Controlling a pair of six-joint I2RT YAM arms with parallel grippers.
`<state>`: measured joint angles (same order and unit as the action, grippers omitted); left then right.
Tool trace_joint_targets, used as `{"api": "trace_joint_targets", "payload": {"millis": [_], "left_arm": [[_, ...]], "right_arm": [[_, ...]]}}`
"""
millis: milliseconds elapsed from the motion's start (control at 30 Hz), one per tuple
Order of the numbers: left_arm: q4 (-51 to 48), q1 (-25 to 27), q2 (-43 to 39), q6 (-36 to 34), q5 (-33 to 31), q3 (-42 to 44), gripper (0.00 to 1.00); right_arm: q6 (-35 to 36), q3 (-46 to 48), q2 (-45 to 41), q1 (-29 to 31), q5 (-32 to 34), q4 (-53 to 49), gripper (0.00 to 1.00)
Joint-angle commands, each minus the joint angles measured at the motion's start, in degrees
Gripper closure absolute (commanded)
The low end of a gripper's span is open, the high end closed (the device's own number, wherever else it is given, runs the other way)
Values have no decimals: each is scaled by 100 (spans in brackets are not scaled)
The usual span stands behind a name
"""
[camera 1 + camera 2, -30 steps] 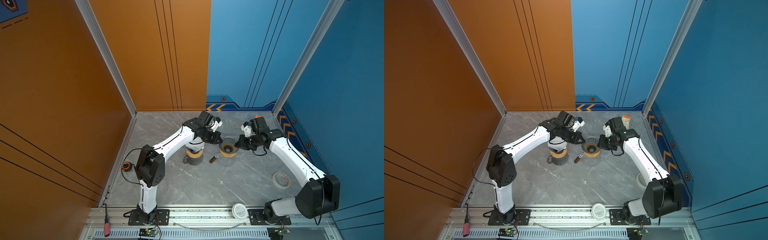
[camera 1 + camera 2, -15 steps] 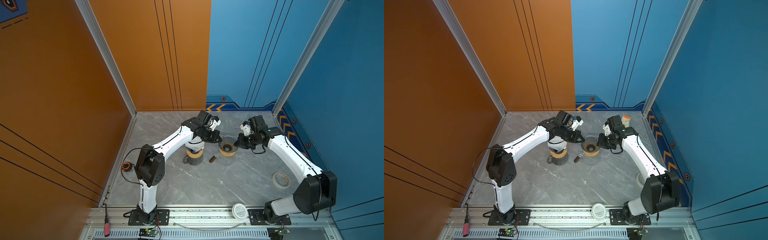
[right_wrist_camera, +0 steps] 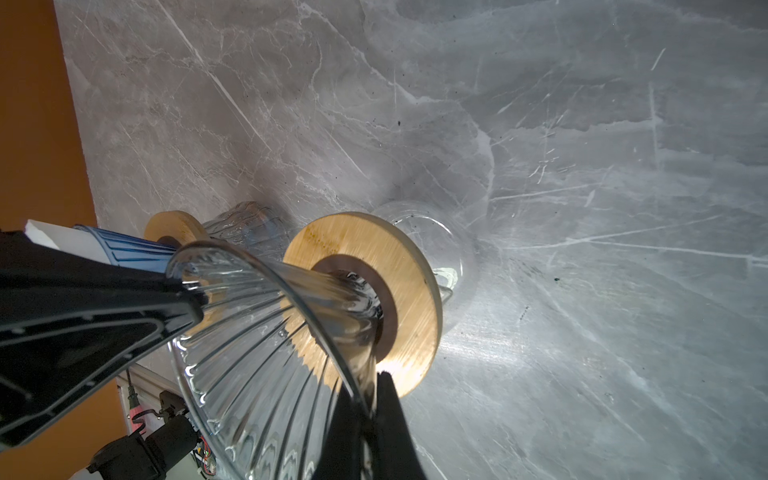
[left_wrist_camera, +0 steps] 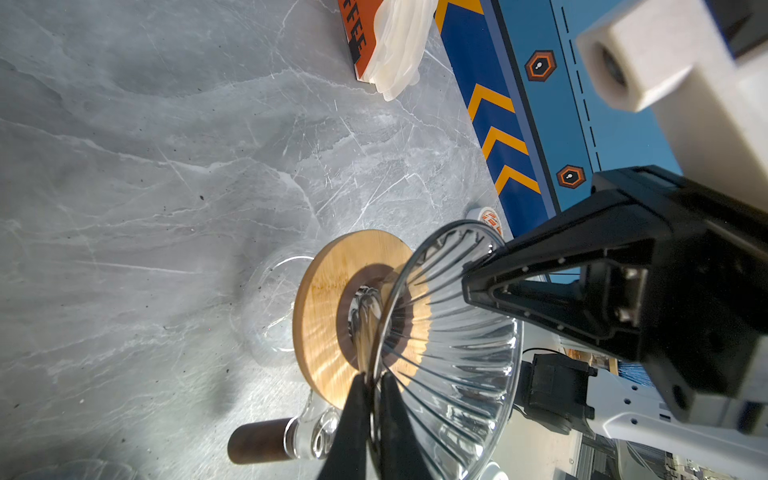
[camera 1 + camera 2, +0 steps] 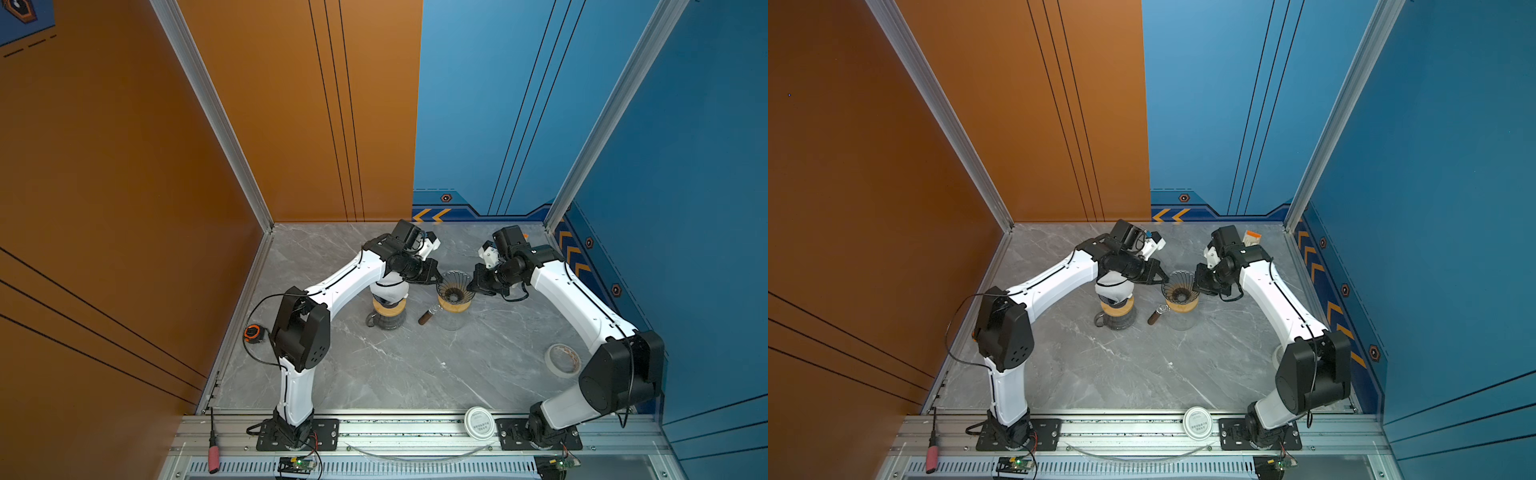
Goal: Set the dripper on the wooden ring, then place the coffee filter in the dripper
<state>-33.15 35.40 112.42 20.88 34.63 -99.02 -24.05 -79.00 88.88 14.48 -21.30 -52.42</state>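
Coffee filters (image 4: 397, 45) sit stacked by the far right wall, well apart from the empty dripper (image 5: 454, 286). Left gripper (image 4: 372, 384) and right gripper (image 3: 371, 392) each pinch its rim from opposite sides, probably to steady it.

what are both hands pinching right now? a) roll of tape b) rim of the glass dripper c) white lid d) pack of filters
b: the left hand and the right hand are each shut on the rim of the glass dripper, from opposite sides.
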Motion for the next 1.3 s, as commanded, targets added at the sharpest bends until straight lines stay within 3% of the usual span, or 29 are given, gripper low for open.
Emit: {"api": "trace_joint_targets", "payload": {"millis": [0, 300, 767, 1267], "left_arm": [[-804, 20, 412, -404, -373, 291, 98], [-842, -2, 421, -454, -431, 349, 98], [-904, 36, 319, -445, -412, 256, 93], [-904, 78, 82, -361, -365, -172, 69]], "right_arm": [[-117, 184, 510, -14, 970, -463, 98], [-58, 89, 638, 81, 1082, -462, 97], [-91, -168, 697, 18, 658, -463, 96], [-138, -460, 379, 29, 510, -395, 81]]}}
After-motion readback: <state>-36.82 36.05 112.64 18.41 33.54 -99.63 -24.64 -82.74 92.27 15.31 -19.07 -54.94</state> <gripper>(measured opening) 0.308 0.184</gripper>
